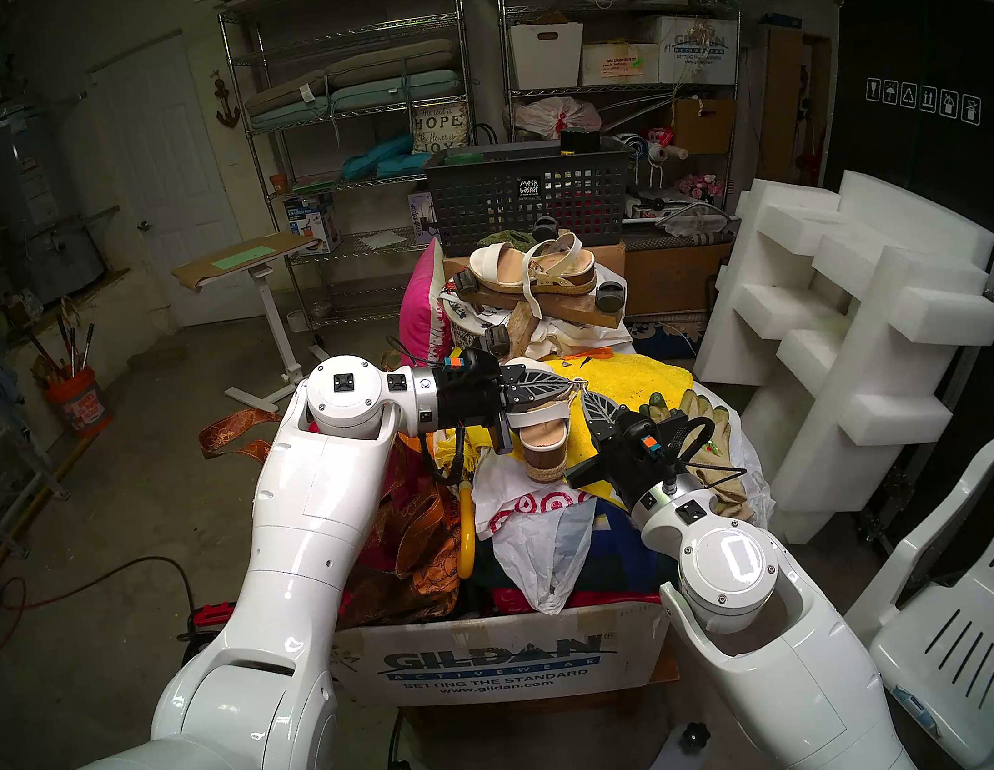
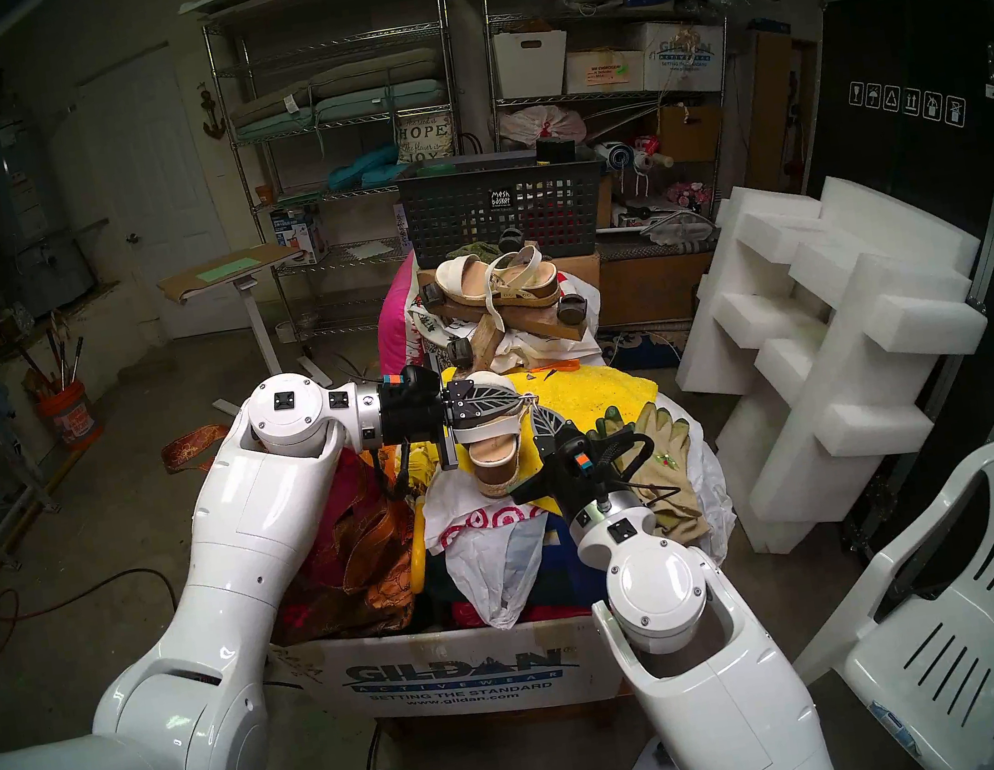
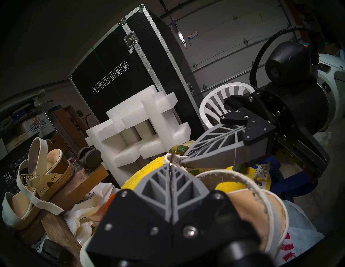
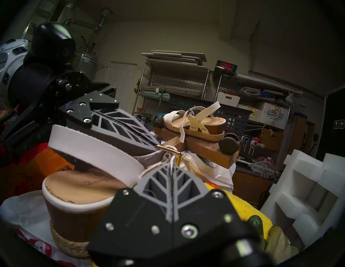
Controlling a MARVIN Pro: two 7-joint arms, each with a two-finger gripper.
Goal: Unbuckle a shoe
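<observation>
The shoe [image 1: 544, 441], a white-strapped wedge sandal with a tan insole and a jute-wrapped brown heel [image 4: 74, 210], stands on the heap of bags and cloth in the box. My left gripper [image 1: 574, 386] reaches in from the left. It is shut on the ankle strap just beside the gold buckle [image 4: 169, 150]. My right gripper [image 1: 591, 401] comes up from the front right. It is shut on the thin strap end at the same buckle. The two tips almost touch, the right gripper [image 3: 183, 160] beside the left gripper [image 3: 170, 166]. The pinched strap itself is mostly hidden.
A flatter white-strapped platform sandal [image 1: 536, 271] lies on a wheeled wooden board behind the shoe. A dark mesh basket [image 1: 532, 198] stands further back. Gloves [image 1: 708, 409] and a yellow towel [image 1: 639, 374] lie to the right. White foam blocks [image 1: 855, 324] and a plastic chair [image 1: 988, 592] flank the Gildan box [image 1: 495, 661].
</observation>
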